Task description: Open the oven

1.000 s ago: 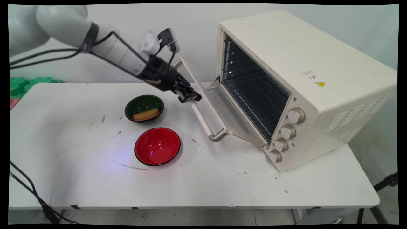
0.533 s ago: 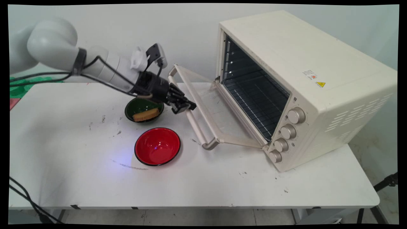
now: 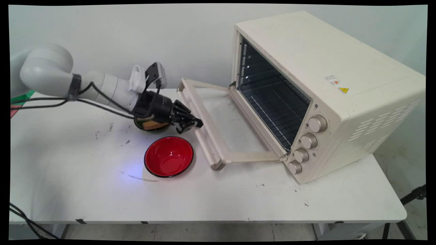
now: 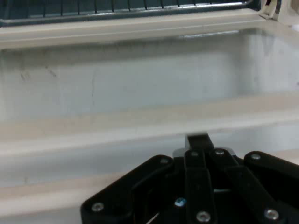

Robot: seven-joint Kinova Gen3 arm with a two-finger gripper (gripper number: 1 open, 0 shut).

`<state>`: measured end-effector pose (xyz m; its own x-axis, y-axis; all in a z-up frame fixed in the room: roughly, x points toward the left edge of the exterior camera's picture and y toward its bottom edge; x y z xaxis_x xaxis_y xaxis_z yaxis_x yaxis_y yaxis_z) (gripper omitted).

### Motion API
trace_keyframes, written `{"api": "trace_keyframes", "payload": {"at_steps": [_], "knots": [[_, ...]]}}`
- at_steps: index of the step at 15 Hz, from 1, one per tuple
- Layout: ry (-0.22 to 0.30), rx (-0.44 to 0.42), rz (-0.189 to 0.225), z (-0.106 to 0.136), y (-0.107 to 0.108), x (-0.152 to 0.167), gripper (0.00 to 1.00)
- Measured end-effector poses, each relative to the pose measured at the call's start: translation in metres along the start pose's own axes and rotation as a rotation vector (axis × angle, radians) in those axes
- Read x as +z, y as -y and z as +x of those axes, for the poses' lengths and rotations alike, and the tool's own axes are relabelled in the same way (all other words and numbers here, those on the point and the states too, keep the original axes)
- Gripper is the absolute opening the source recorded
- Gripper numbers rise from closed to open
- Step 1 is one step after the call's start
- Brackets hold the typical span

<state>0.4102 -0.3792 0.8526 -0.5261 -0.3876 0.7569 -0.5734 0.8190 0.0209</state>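
Observation:
My black gripper (image 3: 195,124) is shut, fingers pressed together, with its tip hooked over the oven door's handle bar (image 3: 201,136). The cream toaster oven (image 3: 323,85) stands at the right, its glass door (image 3: 238,129) open but still tilted up off the table. In the hand view the shut gripper (image 4: 198,139) reaches over the handle bar (image 4: 93,130), with the door glass (image 4: 140,79) and the wire rack (image 4: 117,7) beyond. The hand partly hides a green bowl (image 3: 139,124) holding a tan slab (image 3: 150,126).
An empty red bowl (image 3: 168,156) sits just in front of the hand, close to the handle's near end. Four knobs (image 3: 308,140) line the oven's front right. Green foam (image 3: 24,97) lies past the table's far left edge.
The oven door has swung down from a steep tilt to a shallower one. My shut gripper has gone down and left with the handle, and now covers much of the green bowl.

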Motion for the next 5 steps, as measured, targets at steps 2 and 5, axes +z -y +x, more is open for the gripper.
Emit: {"api": "trace_keyframes", "payload": {"at_steps": [2, 5], "knots": [[-0.007, 0.003, -0.001, -0.011, -0.001, -0.002, 0.0], [-0.019, 0.012, 0.0, -0.019, -0.001, -0.011, 0.0]]}}
